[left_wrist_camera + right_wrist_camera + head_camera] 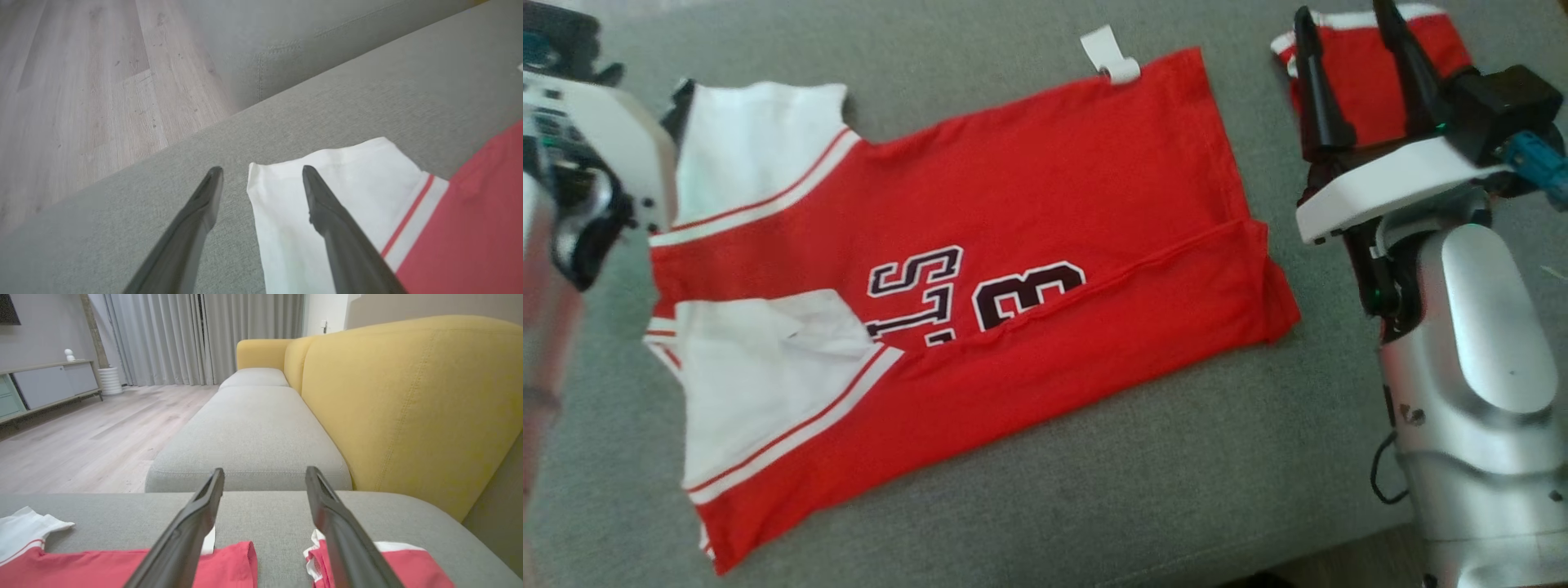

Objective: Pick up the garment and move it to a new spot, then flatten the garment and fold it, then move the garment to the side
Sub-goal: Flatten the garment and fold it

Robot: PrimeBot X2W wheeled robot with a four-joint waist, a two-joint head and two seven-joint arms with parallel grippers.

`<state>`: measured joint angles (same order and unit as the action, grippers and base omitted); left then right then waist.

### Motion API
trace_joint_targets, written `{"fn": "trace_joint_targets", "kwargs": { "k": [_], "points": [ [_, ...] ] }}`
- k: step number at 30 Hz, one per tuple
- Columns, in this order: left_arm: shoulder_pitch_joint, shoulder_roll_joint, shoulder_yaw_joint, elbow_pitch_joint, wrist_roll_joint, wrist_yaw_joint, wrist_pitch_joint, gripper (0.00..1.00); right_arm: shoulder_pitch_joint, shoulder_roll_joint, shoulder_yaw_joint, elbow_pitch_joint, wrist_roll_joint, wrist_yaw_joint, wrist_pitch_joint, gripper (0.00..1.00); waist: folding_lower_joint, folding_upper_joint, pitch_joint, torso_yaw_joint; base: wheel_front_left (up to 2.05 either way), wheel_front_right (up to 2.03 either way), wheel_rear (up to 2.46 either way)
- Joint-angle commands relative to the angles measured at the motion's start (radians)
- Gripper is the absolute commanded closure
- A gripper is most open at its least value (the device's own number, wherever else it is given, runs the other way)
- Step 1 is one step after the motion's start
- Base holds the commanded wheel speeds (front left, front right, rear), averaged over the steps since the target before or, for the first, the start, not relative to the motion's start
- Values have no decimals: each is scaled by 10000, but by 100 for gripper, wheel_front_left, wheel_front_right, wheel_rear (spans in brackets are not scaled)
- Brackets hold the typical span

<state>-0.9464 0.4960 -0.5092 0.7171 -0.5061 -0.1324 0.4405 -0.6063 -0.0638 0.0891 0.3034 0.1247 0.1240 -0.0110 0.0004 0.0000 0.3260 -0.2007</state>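
Left gripper (262, 171): jaws spread wide, nothing between them. In my left wrist view, one finger (196, 220) stands over bare grey cushion (347, 102) and the other over a white sleeve (359, 179). The sleeve's outer edge lies between the two. I cannot tell whether either fingertip touches the fabric.

Right gripper (1344, 15): jaws also spread wide, holding nothing. In the head view it stands at the far right, well apart from the main body of the jersey (1029, 188), with its fingers in front of a smaller red piece with white trim (1364, 82).

Task item position:
- The red jersey lies flat on the grey sofa seat, between my two arms.
- Its white sleeves point toward my left side and its hem toward my right.
- The near long edge is folded over the front, covering the lower part of the dark printed lettering (976, 294).
- A white tag (1111, 57) projects at the far corner of the hem.
- The smaller red piece lies just beside that hem, separated from it by a strip of bare cushion.

Surroundings: a yellow backrest (408, 396) borders the seat. Wooden floor (81, 81) lies beyond the cushion's edge. Grey curtains (184, 335) hang at the far end of the room.
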Motion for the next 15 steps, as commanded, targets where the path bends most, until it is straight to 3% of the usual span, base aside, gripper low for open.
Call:
{"fn": "trace_joint_targets", "kwargs": {
  "k": [1, 15],
  "points": [
    [-661, 601, 236, -127, -138, 20, 83, 0, -353, 92, 228, -417, 91, 67, -11, 0, -4, 0, 439, -294, 0, 0, 0],
    [-2047, 1004, -860, 1737, -880, 18, 455, 0, -513, 125, 358, -818, 257, 67, -75, 0, -4, 0, 1335, -563, 0, 0, 0]
  ]
}}
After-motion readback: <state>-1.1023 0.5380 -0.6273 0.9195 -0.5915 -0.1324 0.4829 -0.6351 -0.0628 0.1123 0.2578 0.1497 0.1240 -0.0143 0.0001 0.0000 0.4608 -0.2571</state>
